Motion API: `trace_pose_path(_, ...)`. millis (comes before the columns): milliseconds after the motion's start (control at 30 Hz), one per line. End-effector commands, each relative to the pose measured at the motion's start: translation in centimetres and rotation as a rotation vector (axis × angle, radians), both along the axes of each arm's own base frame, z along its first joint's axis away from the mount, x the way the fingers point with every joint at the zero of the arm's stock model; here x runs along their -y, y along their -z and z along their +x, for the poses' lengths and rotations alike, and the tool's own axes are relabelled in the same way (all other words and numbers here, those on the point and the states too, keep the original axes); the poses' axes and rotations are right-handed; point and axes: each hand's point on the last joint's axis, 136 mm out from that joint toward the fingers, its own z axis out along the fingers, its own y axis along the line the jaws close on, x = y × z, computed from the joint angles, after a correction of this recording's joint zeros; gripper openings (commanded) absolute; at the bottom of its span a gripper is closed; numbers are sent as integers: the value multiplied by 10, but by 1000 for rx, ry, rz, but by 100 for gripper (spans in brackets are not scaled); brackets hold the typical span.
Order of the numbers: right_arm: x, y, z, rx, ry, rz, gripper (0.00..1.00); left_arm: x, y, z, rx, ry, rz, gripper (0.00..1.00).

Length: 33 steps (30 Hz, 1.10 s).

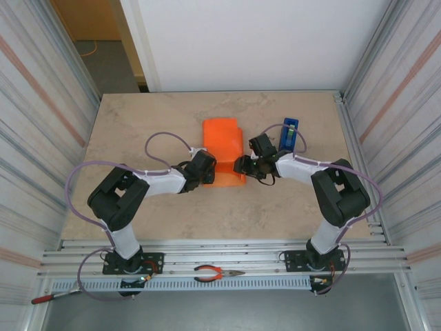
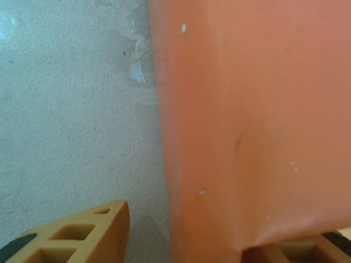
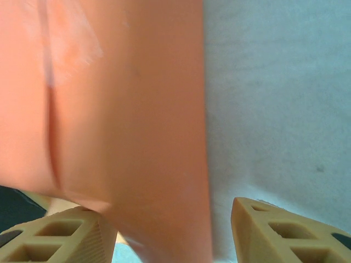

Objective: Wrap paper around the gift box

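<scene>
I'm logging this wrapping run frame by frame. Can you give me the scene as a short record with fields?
paper: orange, folded, mid-table
left end effector: partly open, fingers either side of the paper's near left edge
right end effector: open, fingers either side of the paper's near right edge
tape dispenser: blue, right of the paper, apart from it
pliers: on the near rail, between the arm bases
table: beige, stone-look
</scene>
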Motion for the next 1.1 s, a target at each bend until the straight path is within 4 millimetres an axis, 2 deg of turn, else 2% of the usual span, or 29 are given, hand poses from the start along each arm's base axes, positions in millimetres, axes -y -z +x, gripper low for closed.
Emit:
trace_pose_path(0, 8, -8, -6, 20, 12, -1, 56, -2, 0, 3, 6, -26, 26, 49)
trace_pose_path(133, 13, -3, -5, 11, 20, 1, 55, -2, 1, 3, 4, -23, 28, 49)
trace_pose_path(233, 12, 3, 1, 4, 22, 0, 48, -1, 1, 3, 3, -20, 28, 50)
trace_pose_path(400, 4, 12, 12, -18, 8, 5, 18, 1, 0, 4, 4, -18, 25, 49)
trace_pose_path(467, 1, 12, 12, -19, -1, 12, 11, 2, -1, 4, 4, -18, 22, 49)
trace_pose_path(533, 2, 12, 12, -20, -2, 8, 13, 3, -2, 4, 7, -17, 20, 49)
trace_pose_path(567, 3, 12, 10, -22, -5, 7, 18, 3, -2, 4, 6, -17, 18, 49)
trace_pose_path(633, 5, 11, 8, -23, -4, 1, 41, 4, -2, 3, 7, -18, 14, 49)
trace_pose_path(700, 6, 10, 5, -24, -3, 4, 48, 6, -3, 3, 7, -14, 8, 49)
trace_pose_path(867, 7, 1, -1, -17, 1, 17, 50, 10, -8, 3, 13, -11, 0, 49)
trace_pose_path(1067, 20, -12, -10, 14, 34, 11, 50, 11, -10, 3, 15, -10, -2, 48)
